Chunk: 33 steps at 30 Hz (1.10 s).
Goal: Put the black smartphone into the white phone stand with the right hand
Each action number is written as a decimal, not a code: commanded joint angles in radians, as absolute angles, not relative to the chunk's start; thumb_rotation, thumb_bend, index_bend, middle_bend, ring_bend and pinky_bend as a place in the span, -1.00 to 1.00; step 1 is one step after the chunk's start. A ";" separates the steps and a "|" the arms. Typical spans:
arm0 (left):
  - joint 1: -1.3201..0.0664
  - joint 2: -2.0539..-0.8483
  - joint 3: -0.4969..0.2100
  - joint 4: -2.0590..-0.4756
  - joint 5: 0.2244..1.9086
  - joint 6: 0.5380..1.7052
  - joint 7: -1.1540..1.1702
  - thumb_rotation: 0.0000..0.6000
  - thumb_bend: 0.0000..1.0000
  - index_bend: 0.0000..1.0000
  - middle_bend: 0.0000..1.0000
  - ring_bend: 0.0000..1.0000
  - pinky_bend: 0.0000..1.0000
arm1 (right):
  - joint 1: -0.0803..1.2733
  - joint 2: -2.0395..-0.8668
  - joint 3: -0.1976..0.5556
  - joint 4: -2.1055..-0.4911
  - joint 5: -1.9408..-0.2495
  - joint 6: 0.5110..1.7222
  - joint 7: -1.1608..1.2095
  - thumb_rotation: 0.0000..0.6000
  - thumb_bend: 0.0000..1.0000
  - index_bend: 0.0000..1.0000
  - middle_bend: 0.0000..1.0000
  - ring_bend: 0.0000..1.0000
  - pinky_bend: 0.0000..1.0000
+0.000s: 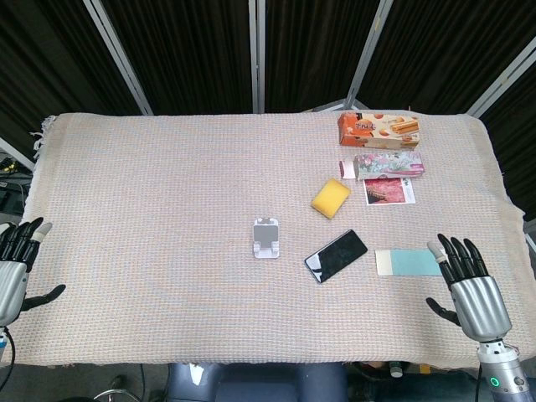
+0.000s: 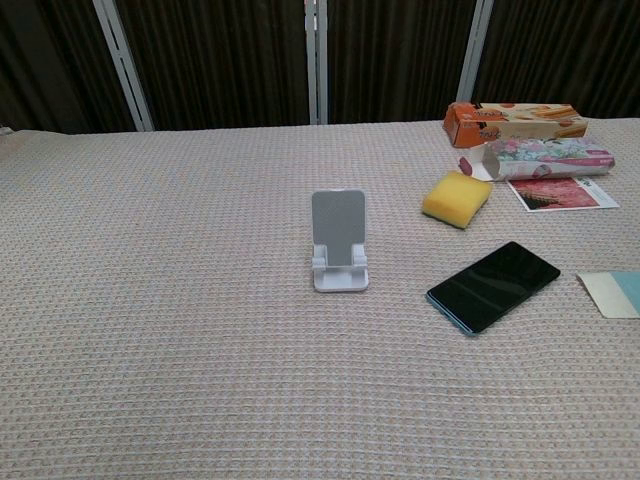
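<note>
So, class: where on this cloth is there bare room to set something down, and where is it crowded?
Bare: the whole stretch between the left hand and the white phone stand, plus the near strip below the black smartphone. Crowded: the far right corner, where the orange box, floral box, card and yellow sponge cluster.

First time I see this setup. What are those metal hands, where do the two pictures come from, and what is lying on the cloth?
Both pictures come from the robot's own cameras: one on its head looking down, one on its chest looking across. The left hand and right hand are its own, open and holding nothing. On the cloth-covered table lie a black smartphone, a white phone stand, a yellow sponge, an orange box, a floral box, a printed card and a pale card.
</note>
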State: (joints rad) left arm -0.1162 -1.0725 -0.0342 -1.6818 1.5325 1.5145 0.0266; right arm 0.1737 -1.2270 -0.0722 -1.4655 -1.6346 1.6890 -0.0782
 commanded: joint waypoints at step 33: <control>-0.175 -1.172 -0.077 -1.595 1.362 1.365 0.180 1.00 -1.00 -1.00 -1.00 -1.00 -1.00 | 0.722 -1.381 0.001 -1.294 -1.751 0.874 -0.175 1.00 -1.00 -0.90 -0.79 -0.97 -0.85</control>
State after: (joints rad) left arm -0.1710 -1.1663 -0.0748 -1.6019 1.3691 1.3709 0.1742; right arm 0.7058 -1.3582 -0.0020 -1.3159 -1.7479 0.8935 -0.1665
